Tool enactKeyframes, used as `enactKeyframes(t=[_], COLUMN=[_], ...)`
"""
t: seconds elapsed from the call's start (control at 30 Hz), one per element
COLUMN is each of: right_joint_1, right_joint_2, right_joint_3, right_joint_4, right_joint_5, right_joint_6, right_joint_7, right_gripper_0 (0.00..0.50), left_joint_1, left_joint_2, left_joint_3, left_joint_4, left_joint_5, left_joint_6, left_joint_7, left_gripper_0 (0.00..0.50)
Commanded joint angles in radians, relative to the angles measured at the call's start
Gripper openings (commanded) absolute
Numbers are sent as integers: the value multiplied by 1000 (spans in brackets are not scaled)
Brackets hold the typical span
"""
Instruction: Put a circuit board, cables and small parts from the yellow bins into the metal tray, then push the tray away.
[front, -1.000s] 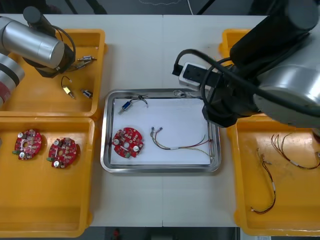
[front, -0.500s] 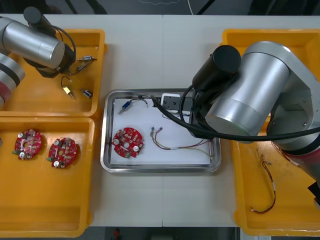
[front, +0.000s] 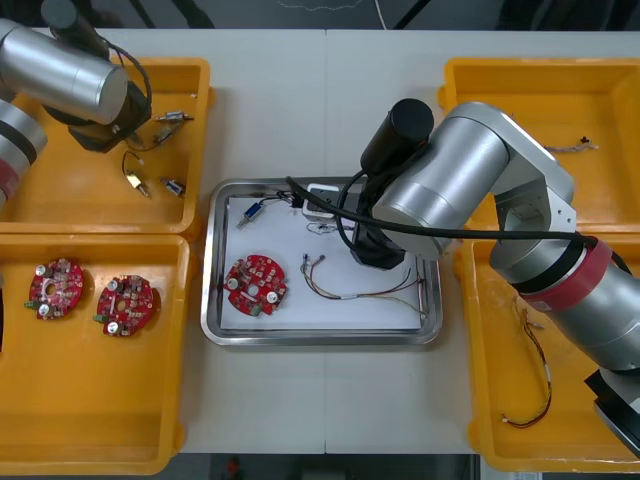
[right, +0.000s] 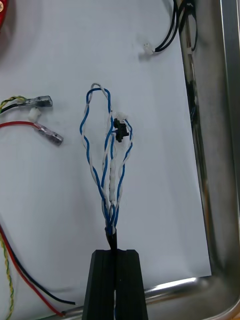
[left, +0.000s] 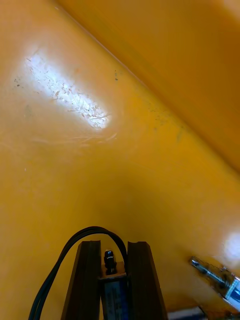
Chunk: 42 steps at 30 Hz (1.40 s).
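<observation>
My right gripper (right: 116, 252) is shut on the end of a twisted blue and white cable (right: 111, 165), which hangs over the white inside of the metal tray (front: 320, 336). The right arm (front: 440, 195) reaches over the tray's far right part. Inside the tray lie a round red circuit board (front: 256, 284), a red and yellow cable (front: 360, 292) and a small metal part with a black cable (front: 256, 210). Over the far left yellow bin (front: 60, 200), my left gripper (left: 114, 245) is shut on a small metal part (left: 111, 280) with a black cable loop (left: 60, 260).
Several small metal parts (front: 172, 118) remain in the far left bin. Two red circuit boards (front: 55, 288) lie in the near left bin (front: 90, 420). Red and yellow cables (front: 535, 370) lie in the near right bin (front: 500, 455), one cable (front: 575, 148) in the far right bin.
My right arm swung from the right bins to above the tray, carrying the blue and white cable. My left gripper shut on a small metal part in the far left bin.
</observation>
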Motion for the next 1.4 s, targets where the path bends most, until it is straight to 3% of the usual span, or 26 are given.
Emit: enactKeyframes(t=[0.03,0.2,0.53,0.57,0.63,0.67,0.7,0.73,1.17,1.4], right_joint_1=[-42,-40,-40,-40,-40,-40,-40,-40,-42,-57], right_joint_2=[22,22,32,32,32,32,32,32,32,40], right_joint_3=[13,36,41,41,41,41,41,41,38,36], right_joint_4=[46,78,117,117,117,115,117,117,83,16], right_joint_5=[17,77,80,82,82,83,82,83,85,88], right_joint_6=[-59,-94,-117,-117,-116,-113,-111,-108,-88,30], right_joint_7=[61,84,111,113,119,122,124,124,141,141], right_gripper_0=[0,0,0,44,229,372,449,493,500,500], left_joint_1=[-38,-40,-40,-40,-40,-40,-40,-40,-40,-40], left_joint_2=[25,47,79,84,90,94,97,102,107,104], left_joint_3=[78,112,214,231,245,253,256,259,290,288], left_joint_4=[-96,-145,-206,-214,-229,-240,-251,-261,-330,-346], left_joint_5=[-16,-22,-10,-2,9,13,19,21,41,56], left_joint_6=[69,129,272,288,310,321,330,339,373,373], left_joint_7=[-78,-107,-236,-249,-260,-260,-262,-262,-257,-246], left_gripper_0=[0,0,0,0,0,0,0,0,0,0])
